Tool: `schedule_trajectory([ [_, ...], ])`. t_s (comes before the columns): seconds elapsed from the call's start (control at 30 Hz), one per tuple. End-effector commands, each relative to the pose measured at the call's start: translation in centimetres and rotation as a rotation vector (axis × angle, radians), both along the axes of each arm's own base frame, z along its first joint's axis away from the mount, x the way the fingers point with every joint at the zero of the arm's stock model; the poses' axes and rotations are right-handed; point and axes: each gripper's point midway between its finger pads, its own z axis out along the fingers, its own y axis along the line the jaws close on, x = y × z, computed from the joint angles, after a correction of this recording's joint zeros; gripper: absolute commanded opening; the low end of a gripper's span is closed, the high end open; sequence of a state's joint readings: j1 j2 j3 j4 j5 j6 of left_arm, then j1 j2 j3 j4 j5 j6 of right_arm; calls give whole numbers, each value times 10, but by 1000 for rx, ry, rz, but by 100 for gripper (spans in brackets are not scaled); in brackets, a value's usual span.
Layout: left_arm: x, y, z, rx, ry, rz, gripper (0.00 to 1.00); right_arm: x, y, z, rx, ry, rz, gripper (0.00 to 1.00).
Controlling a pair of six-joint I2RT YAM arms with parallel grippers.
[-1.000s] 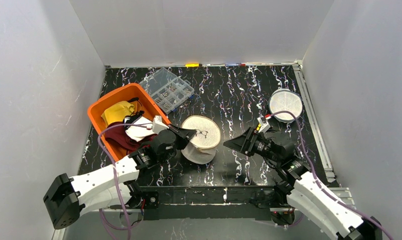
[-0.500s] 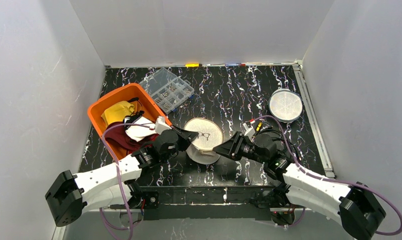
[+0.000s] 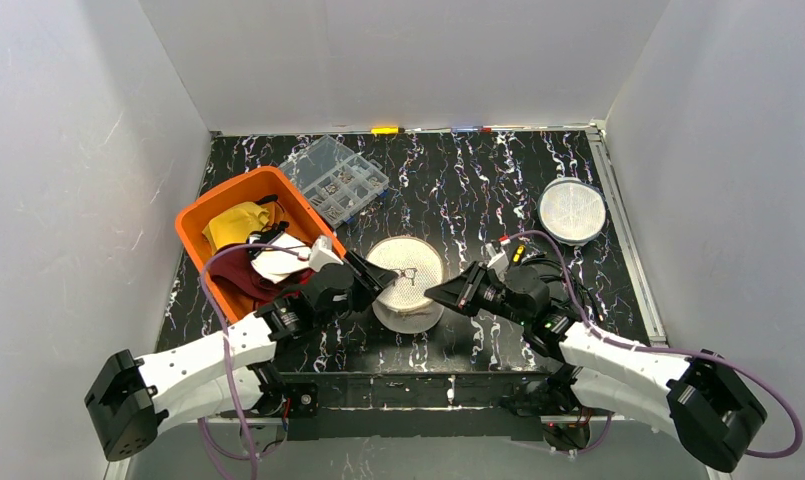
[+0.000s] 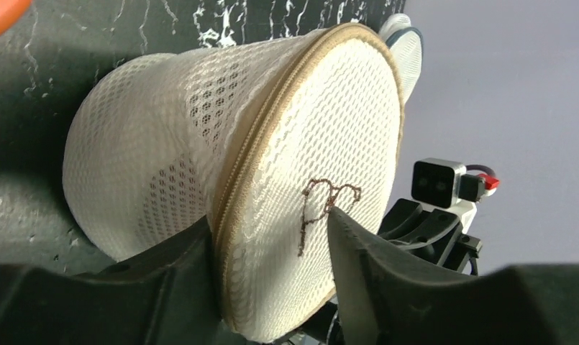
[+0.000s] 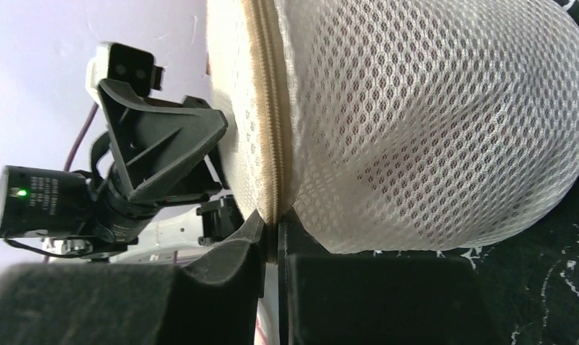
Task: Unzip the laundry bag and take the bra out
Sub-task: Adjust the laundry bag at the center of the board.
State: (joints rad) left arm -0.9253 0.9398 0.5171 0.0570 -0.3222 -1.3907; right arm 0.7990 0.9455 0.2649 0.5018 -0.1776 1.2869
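Pinches laundry bag [image 3: 406, 285] at zip seam with right gripper [image 5: 275, 221]; straddles bag rim with left gripper [image 4: 270, 219], fingers parted, released.

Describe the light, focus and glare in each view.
Top external: even, soft light, everything sharp, the laundry bag pale against the dark table. Left wrist: mesh crisp, the left gripper's fingers near, dark and slightly soft, the wall behind washed out. Right wrist: mesh crisp, the right gripper's fingers black silhouettes, the wall overexposed.
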Motion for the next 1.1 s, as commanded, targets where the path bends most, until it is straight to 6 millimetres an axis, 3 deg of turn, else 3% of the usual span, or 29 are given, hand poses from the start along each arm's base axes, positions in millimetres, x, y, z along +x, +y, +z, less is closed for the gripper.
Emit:
schedule_trajectory([
  [0.0,-13,12,3,48,7,-30,55,4,-1,30,78,-64,-31,11],
  [0.1,-21,18,1,38,6,-45,64,1,-7,34,134,-50,-53,1],
  [0.2,-29,20,-3,7,5,-66,68,-2,-12,37,191,-40,-68,1],
  [0.3,-33,18,-13,-27,16,-81,69,-3,-15,35,216,-29,-82,1],
  [0.57,-24,7,-9,-47,0,-71,61,-2,-18,31,256,14,-101,1],
  [0.7,-17,5,-5,-58,-10,-47,52,-3,-17,32,265,25,-96,1],
  [0.83,-12,-1,0,-88,-34,-48,35,-5,-17,30,276,43,-95,1],
  [0.9,-12,-2,1,-86,-38,-52,24,-5,-19,28,278,46,-98,1],
  [1.0,-12,-1,3,-91,-45,-49,0,-7,-19,26,257,34,-92,1],
  [1.03,-12,-1,5,-93,-48,-49,0,-8,-17,28,237,6,-72,5],
  [1.07,-12,0,7,-98,-54,-49,0,-10,-16,28,194,-19,-51,20],
])
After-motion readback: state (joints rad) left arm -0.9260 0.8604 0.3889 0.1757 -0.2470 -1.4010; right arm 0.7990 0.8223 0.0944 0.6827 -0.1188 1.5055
